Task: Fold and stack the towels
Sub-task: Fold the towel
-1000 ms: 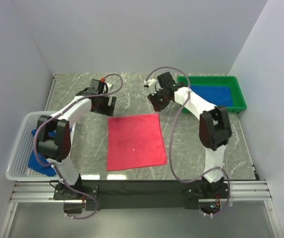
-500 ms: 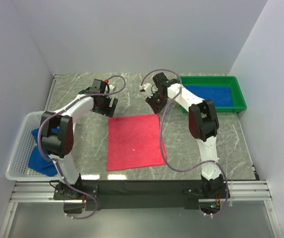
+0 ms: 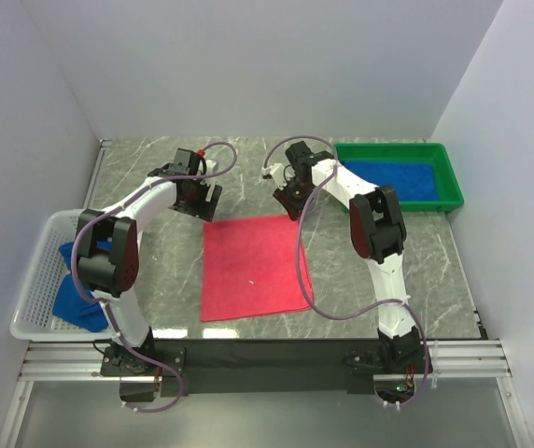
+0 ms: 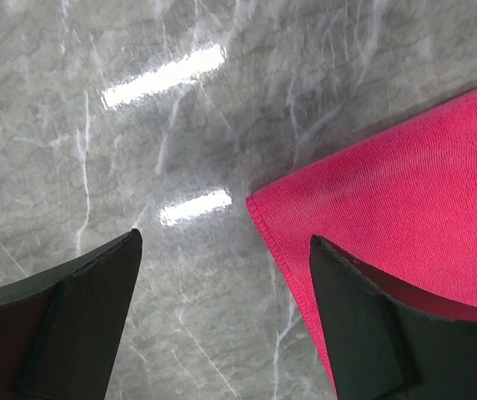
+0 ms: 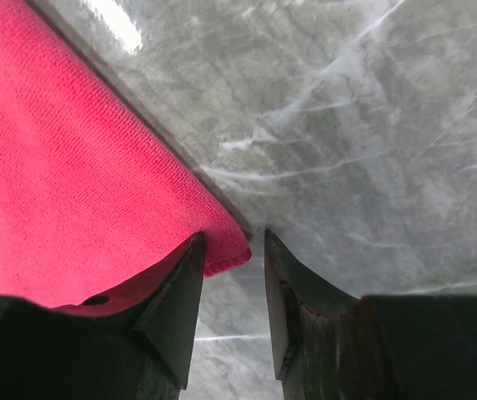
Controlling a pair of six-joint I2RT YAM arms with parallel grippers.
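A pink-red towel point(image 3: 253, 266) lies flat in the middle of the marble table. My left gripper point(image 3: 203, 207) is low over its far left corner. In the left wrist view the left gripper point(image 4: 223, 237) is wide open, with one finger point(image 4: 72, 308) over bare marble and the other point(image 4: 372, 317) over the towel point(image 4: 405, 183). My right gripper point(image 3: 293, 207) is at the far right corner. In the right wrist view the right gripper point(image 5: 233, 235) is narrowly open, and the towel point(image 5: 72, 167) corner sits in the gap. One blue towel point(image 3: 393, 179) lies in the tray, another point(image 3: 76, 299) in the basket.
The green tray point(image 3: 407, 207) stands at the back right, close to the right arm. The white lattice basket point(image 3: 38, 261) sits at the left edge beside the left arm. White walls enclose the table at the back and on both sides.
The right arm has brought its gripper down onto the towel's far right corner. The left gripper held still at the far left corner.
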